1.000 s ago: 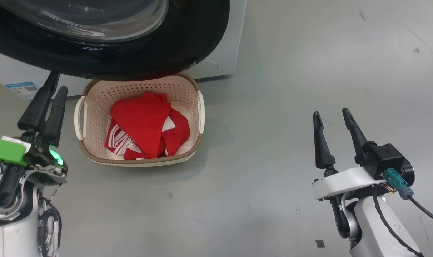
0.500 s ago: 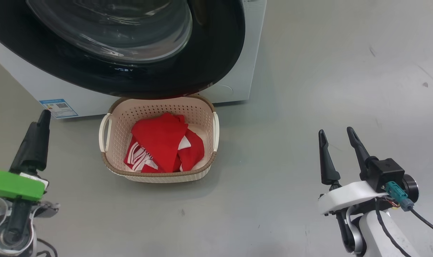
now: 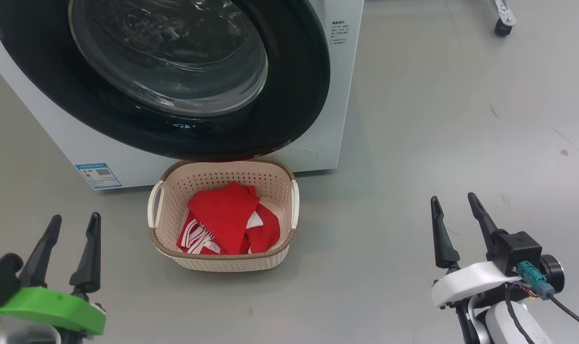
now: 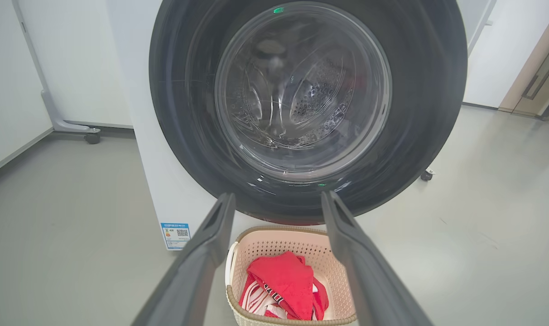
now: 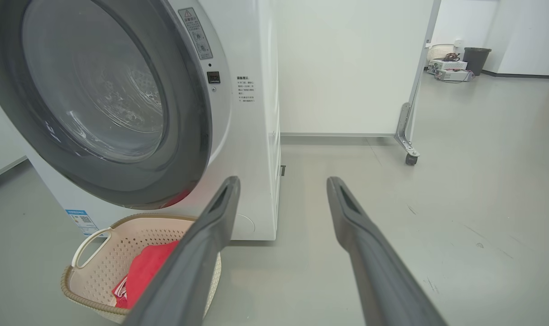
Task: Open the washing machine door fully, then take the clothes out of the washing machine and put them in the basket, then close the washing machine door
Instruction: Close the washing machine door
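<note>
Clothes (image 3: 222,220) in the basket (image 3: 156,237), both grippers empty

The red striped clothes sit bunched inside the cream basket, which stands on the grey floor (image 3: 394,191) right under the bottom edge of the washing machine door (image 3: 296,95). That glossy black door stands ajar at the front of the white washing machine (image 3: 339,105). The left gripper (image 3: 76,217) hangs low, left of the basket, with its fingers spread wide and nothing between them. The right gripper (image 3: 452,197) is well off to the right, with its fingers wide and empty too. The blue label (image 3: 98,175) is just left of the basket.
</note>
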Controlling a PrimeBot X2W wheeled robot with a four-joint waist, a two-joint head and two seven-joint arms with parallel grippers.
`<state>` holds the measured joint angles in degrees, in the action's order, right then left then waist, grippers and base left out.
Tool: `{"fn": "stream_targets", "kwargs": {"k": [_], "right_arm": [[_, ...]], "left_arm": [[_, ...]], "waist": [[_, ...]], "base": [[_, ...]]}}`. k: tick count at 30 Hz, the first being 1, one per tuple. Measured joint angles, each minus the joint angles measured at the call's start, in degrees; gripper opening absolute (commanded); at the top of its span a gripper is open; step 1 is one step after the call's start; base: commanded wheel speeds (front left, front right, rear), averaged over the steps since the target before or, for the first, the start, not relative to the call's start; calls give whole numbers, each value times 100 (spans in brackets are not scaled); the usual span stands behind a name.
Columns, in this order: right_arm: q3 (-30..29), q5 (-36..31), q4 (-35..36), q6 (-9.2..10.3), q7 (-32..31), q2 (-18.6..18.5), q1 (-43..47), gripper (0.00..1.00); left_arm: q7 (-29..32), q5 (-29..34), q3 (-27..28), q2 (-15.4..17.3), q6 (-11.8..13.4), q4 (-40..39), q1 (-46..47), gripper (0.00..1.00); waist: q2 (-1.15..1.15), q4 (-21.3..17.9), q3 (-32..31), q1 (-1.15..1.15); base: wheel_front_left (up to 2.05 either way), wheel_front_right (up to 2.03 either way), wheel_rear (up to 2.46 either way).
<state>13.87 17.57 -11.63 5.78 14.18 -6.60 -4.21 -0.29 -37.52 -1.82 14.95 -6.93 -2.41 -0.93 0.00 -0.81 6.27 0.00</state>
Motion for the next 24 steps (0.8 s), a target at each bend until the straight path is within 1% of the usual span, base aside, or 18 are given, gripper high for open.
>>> {"fn": "stream_targets", "kwargs": {"k": [3, 6, 8, 9, 11, 18, 24], "right_arm": [[-2, 0, 1, 0, 0, -7, 70, 100], [2, 0, 16, 4, -8, -18, 130, 100], [0, 0, 25, 41, -8, -26, 143, 100], [-1, 0, 27, 41, -9, -26, 155, 100], [-1, 0, 31, 42, -25, -29, 208, 100], [-1, 0, 35, 42, -34, -43, 355, 100], [-5, 0, 88, 49, -85, -51, 402, 100]], "left_arm": [[-183, 389, -81, 22, 24, 21, -144, 100], [-315, 784, -189, 86, 157, 64, -299, 100], [-409, 947, -226, 97, 261, 113, -382, 100], [-450, 1003, -246, 89, 271, 140, -410, 100], [-537, 1089, -289, 76, 359, 179, -447, 100], [-740, 1192, -411, -76, 521, 277, -567, 100], [-818, 1207, -480, -170, 579, 304, -647, 100]], "waist": [[0, 11, -89, 0], [0, 12, -151, 0], [0, 5, -168, 0], [0, 2, -174, 0], [0, -6, -191, 0], [0, -38, -274, 0], [0, -71, -356, 0]], "base": [[0, 0, 0], [0, 0, 0], [0, 0, 0], [0, 0, 0], [0, 0, 0], [0, 0, 0], [0, 0, 0]]}}
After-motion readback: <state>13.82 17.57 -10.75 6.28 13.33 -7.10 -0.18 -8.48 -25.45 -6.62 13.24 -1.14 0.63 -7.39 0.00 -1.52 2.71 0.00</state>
